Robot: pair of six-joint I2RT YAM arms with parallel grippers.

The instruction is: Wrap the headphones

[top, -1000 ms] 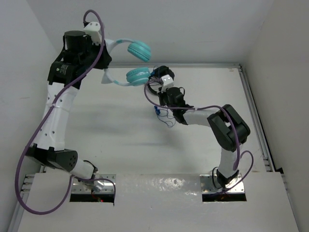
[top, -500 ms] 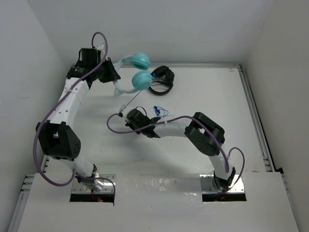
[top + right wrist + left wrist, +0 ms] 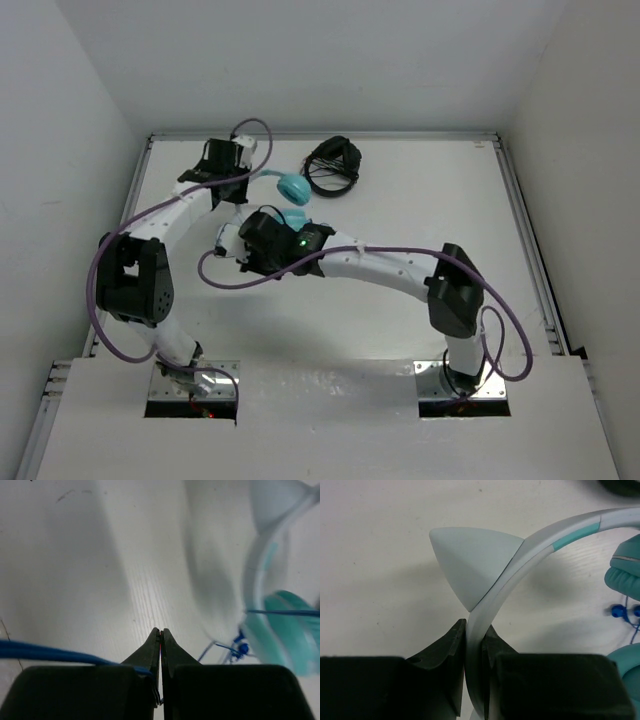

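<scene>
The turquoise headphones (image 3: 293, 187) hang low over the table, just left of its middle, held by their pale headband (image 3: 540, 545). My left gripper (image 3: 475, 630) is shut on the headband just below a pale cat-ear piece (image 3: 470, 560); in the top view that gripper (image 3: 243, 190) sits left of the cups. A teal cup (image 3: 625, 575) shows at the right. My right gripper (image 3: 161, 632) is shut on the thin blue cable (image 3: 50, 654), which runs in from the left. In the top view it (image 3: 232, 240) is just in front of the cups. More cable (image 3: 235, 647) loops below a cup (image 3: 285, 630).
Black headphones with a coiled black cable (image 3: 333, 165) lie at the back, just right of the teal ones. White walls close in the table at the left and back. A metal rail (image 3: 525, 240) runs along the right edge.
My left arm has brought the headphones down and forward from high at the back. My right arm has swung left across the table, drawing the blue cable with it, to just in front of the cups.
</scene>
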